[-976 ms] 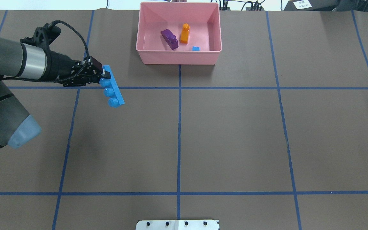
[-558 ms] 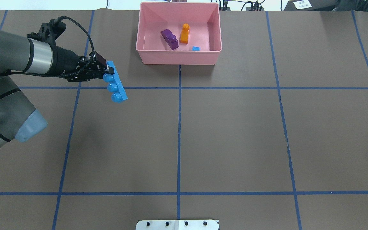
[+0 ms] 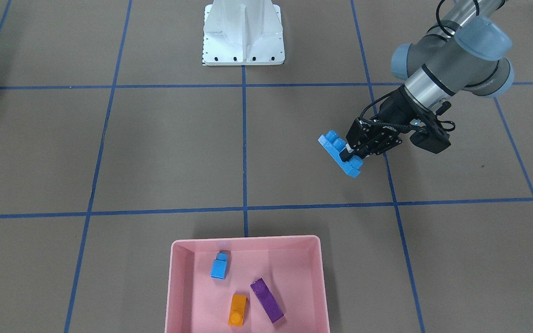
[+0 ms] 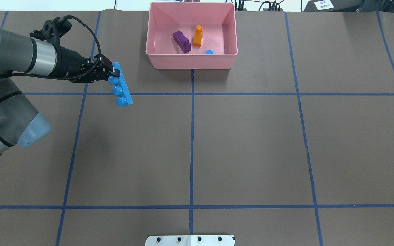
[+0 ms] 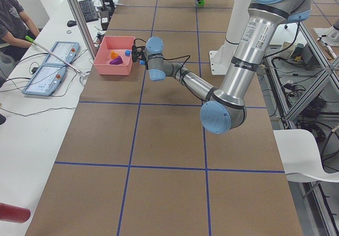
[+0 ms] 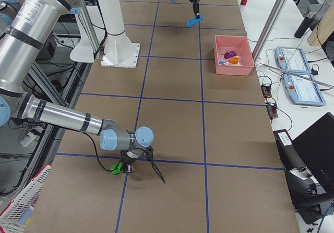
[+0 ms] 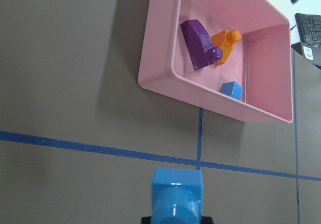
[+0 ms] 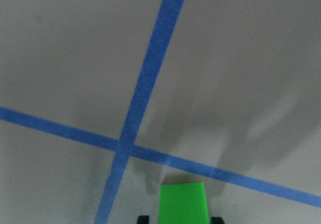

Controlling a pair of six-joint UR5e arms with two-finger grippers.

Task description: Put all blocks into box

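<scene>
My left gripper (image 4: 112,73) is shut on one end of the long blue four-stud block (image 4: 122,87) and holds it above the table, left of the pink box (image 4: 192,62). The block also shows in the front view (image 3: 338,152) and the left wrist view (image 7: 177,196). In the box lie the purple block (image 4: 182,42), the orange block (image 4: 197,36) and the small blue block (image 4: 210,52). My right gripper (image 8: 179,218) is low over the table's far right end. Its fingers stand on either side of the green block (image 8: 183,203) with narrow gaps showing.
The white metal base (image 3: 243,34) stands at the robot's edge of the table. Blue tape lines (image 4: 192,136) cross the brown table. In the left side view an operator (image 5: 13,16) sits beside a bench with control tablets.
My left gripper has carried the long blue block a little nearer the box. The blocks in the box have not moved.
</scene>
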